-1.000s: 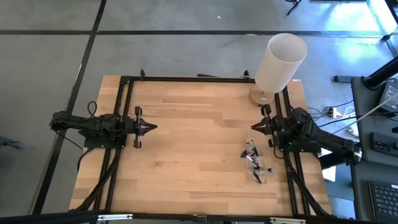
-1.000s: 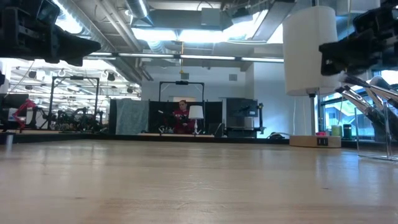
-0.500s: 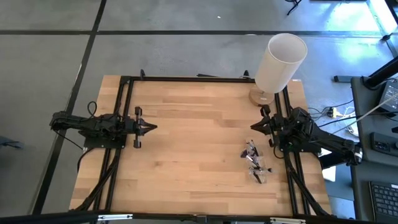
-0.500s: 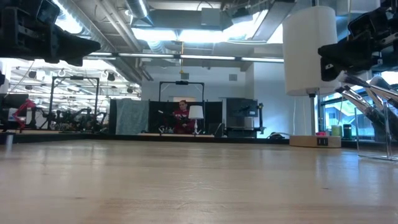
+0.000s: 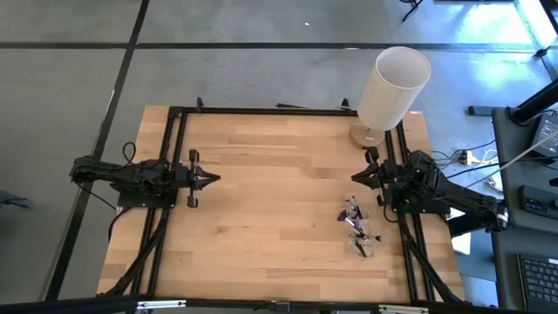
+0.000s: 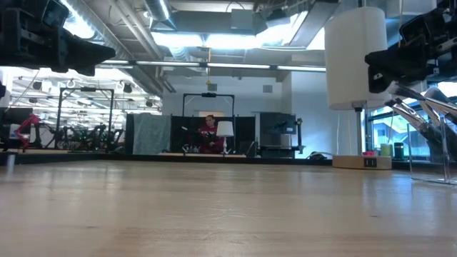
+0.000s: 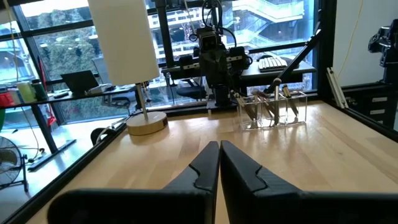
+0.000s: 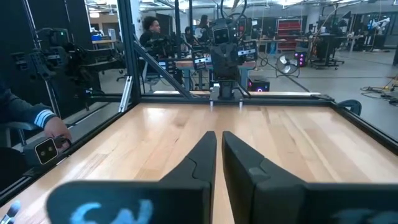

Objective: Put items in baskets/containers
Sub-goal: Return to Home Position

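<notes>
Makeup brushes (image 7: 274, 101) sit in clear box (image 7: 299, 116), right side of surface (image 5: 270, 218) — L end effector (image 5: 214, 178) & R end effector (image 5: 355, 178) both pinched together, at opposite edges.

Ahead of the left gripper (image 7: 219, 146), past the far edge of the wooden table (image 7: 348, 143), tall dark-framed windows (image 7: 56, 50) let in daylight and showed a glazed building outside. A desk (image 7: 273, 68) stood before the glass.

Ahead of the right gripper (image 8: 219, 135), the room opened into a long workshop with benches (image 8: 298, 43) under bright ceiling lights (image 8: 93, 14).

Seen level across the table, exposed ducts and pipes (image 6: 128, 36) ran below a lit ceiling, and a pale wall (image 6: 307, 121) stood at the back.

From above, the grey floor (image 5: 261, 26) was crossed by dark lines, and a dark workstation (image 5: 534, 279) stood on the right gripper's outer side.
</notes>
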